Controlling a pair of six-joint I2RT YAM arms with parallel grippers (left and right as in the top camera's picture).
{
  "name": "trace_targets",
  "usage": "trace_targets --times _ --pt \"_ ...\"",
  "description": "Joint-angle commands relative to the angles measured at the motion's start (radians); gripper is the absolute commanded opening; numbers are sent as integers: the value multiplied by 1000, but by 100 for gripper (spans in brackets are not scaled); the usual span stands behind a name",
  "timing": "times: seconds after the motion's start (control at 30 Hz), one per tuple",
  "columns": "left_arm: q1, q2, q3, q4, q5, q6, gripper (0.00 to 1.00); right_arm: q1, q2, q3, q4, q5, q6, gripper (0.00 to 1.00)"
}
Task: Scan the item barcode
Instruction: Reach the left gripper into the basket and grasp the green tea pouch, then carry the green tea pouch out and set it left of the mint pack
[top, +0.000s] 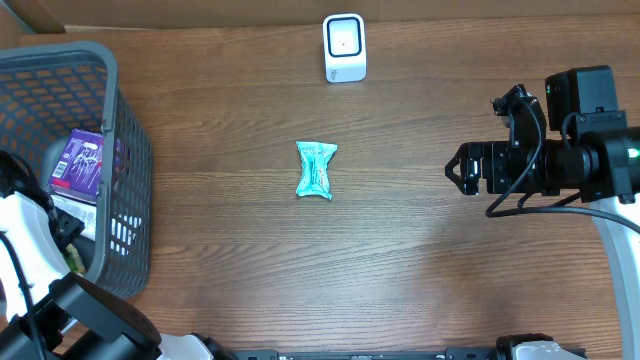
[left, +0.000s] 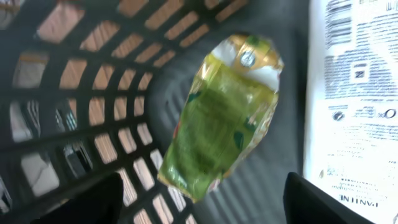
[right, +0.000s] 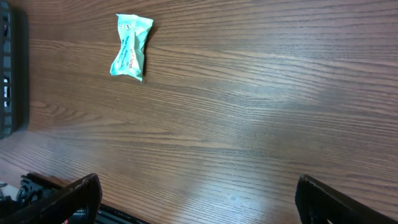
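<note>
Wood worktop (top: 420, 260), teal pkt (top: 316, 169) at centre. R jaws wide open, empty; L jaws open over green pkt (left: 217, 118) in basket (top: 128, 190).

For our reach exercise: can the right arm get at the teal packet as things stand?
Probably yes: the teal packet lies alone on the table, nothing between it and the right arm, whose jaws stand open.
</note>
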Motion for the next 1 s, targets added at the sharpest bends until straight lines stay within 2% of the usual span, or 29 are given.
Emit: trace_targets --times 0.0,0.3,0.43,0.6,0.67,0.7,0.83,0.9,0.97 --pt "6 26 -35 30 -8 125 73 5 -7 15 -1 -10 -5 100" --pt "28 60 -135 146 -9 185 72 5 -7 15 -5 -10 -5 100" --pt "65 87 -177 197 -9 203 74 5 -7 14 -11 -2 -5 100" --pt "105 134 -183 209 24 203 78 5 -7 14 -31 13 -11 100" --pt "108 158 -183 210 49 203 76 5 -7 14 -37 14 -11 100" --pt "108 169 -183 211 58 206 73 5 -7 14 -37 13 -11 100" --pt "95 195 -183 211 74 206 50 5 -7 14 -37 13 -8 100" --pt "83 193 -182 213 88 210 32 5 -7 14 -37 13 -8 100" --pt "70 193 -173 209 88 217 9 5 -7 14 -37 13 -8 100"
